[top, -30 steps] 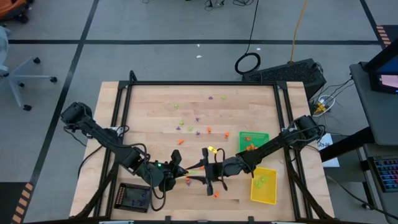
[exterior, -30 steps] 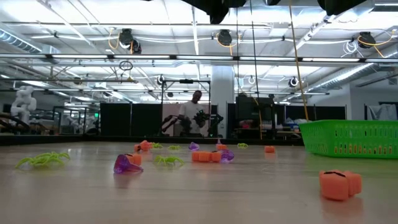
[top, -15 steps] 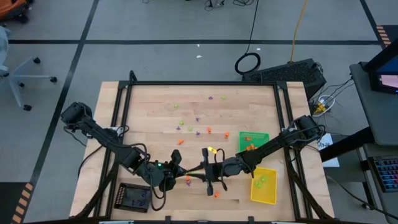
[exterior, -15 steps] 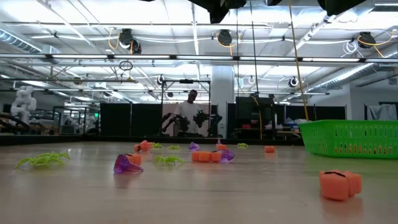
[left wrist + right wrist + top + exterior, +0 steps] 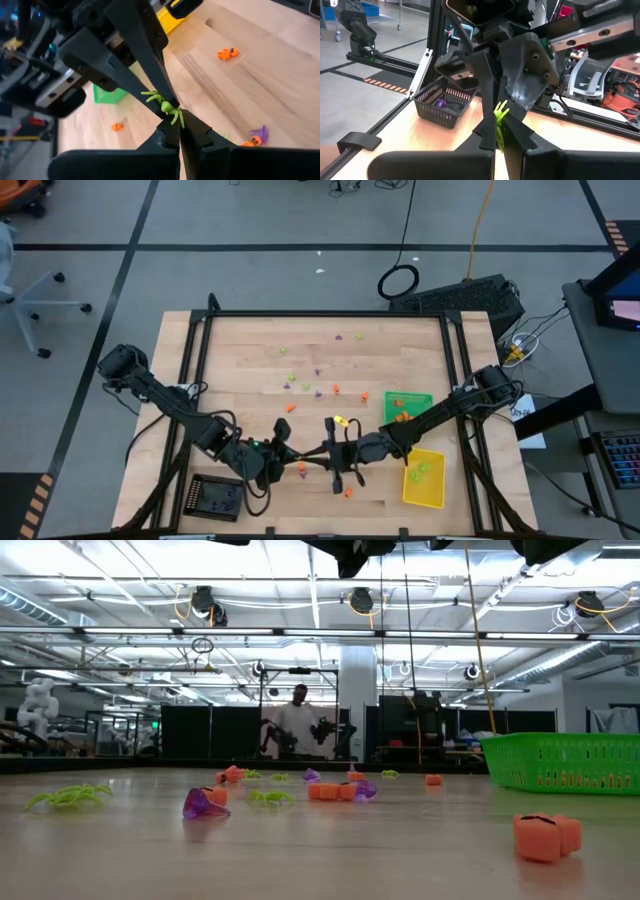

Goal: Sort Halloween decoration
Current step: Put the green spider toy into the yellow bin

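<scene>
A lime green spider trinket (image 5: pixel 166 106) hangs over the table's near middle, between my two grippers. My left gripper (image 5: pixel 178 128) comes from the table's left and is shut on it. My right gripper (image 5: pixel 500 134) comes from the right, meets it tip to tip and is shut on the same spider (image 5: pixel 500 116). In the high view the two grippers (image 5: pixel 292 459) (image 5: pixel 313 456) touch noses. Several other orange, purple and green trinkets lie scattered on the wood, among them an orange one (image 5: pixel 349 492) just nearer than the grippers. My left gripper pinches the spider's legs at one end (image 5: pixel 176 119) between its two fingertips, slanting down from the table's left. The spider is lifted clear of the table. My right gripper pinches the spider's other end (image 5: pixel 501 124) between its fingertips, coming level from the table's right, opposite the left fingers.
A green tray (image 5: pixel 408 406) and a yellow tray (image 5: pixel 424 477) stand at the right, under my right arm. A black tray (image 5: pixel 216 497) sits at the near left. Loose trinkets (image 5: pixel 318 392) lie across the table's middle and far part. A person stands in the room behind.
My right gripper has shut its fingers on the green spider that my left gripper holds. Both arms have stayed where they were, and the spider remains in the air between them.
</scene>
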You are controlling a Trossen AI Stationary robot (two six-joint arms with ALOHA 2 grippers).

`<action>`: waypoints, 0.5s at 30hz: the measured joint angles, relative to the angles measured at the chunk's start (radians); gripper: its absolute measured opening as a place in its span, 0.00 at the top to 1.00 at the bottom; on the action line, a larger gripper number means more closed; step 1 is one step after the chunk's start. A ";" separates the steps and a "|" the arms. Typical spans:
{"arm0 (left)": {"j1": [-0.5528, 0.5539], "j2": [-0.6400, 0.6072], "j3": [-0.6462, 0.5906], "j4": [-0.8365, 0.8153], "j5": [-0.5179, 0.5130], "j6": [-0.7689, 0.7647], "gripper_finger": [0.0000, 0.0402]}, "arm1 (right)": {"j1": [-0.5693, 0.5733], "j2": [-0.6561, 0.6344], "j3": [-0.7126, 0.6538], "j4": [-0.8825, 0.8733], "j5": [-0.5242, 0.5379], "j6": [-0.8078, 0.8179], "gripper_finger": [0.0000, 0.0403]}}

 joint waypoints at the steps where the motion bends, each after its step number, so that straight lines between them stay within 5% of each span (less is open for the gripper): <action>1: 0.003 0.000 0.000 -0.003 0.000 -0.023 0.99 | 0.000 0.000 0.000 -0.001 0.000 0.000 0.99; 15: 0.008 0.000 0.000 -0.031 -0.009 -0.204 0.58 | 0.003 0.000 0.000 -0.005 -0.001 0.000 1.00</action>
